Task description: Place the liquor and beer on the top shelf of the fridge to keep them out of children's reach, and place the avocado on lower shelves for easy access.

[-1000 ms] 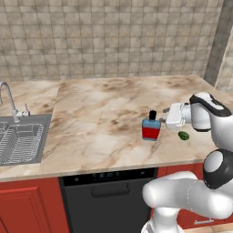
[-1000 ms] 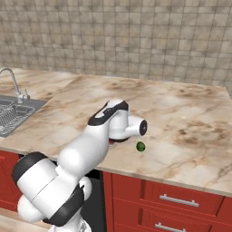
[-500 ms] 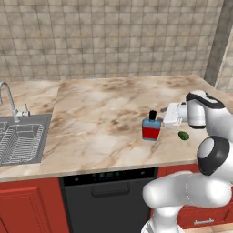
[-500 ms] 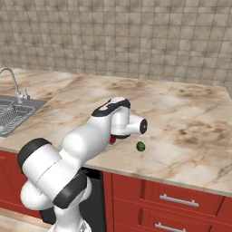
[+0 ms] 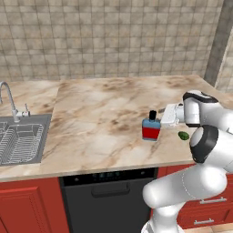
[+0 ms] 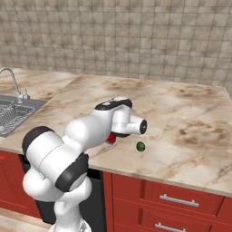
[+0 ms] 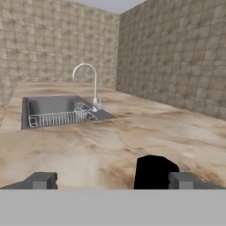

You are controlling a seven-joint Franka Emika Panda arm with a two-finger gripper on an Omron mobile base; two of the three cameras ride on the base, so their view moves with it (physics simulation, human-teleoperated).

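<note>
1. The gripper (image 7: 112, 180) hangs low over the surface (image 5: 100, 118), fingers spread wide, holding nothing.
2. The liquor (image 5: 151, 127) stands upright just beside it, at its 9 o'clock.
3. The avocado (image 5: 184, 135) lies at the liquor's 3 o'clock.

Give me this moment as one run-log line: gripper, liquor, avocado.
gripper: open, level beside liquor, holding nothing | liquor: upright on counter, black cap just ahead of fingertips | avocado: on counter, right of liquor
</note>
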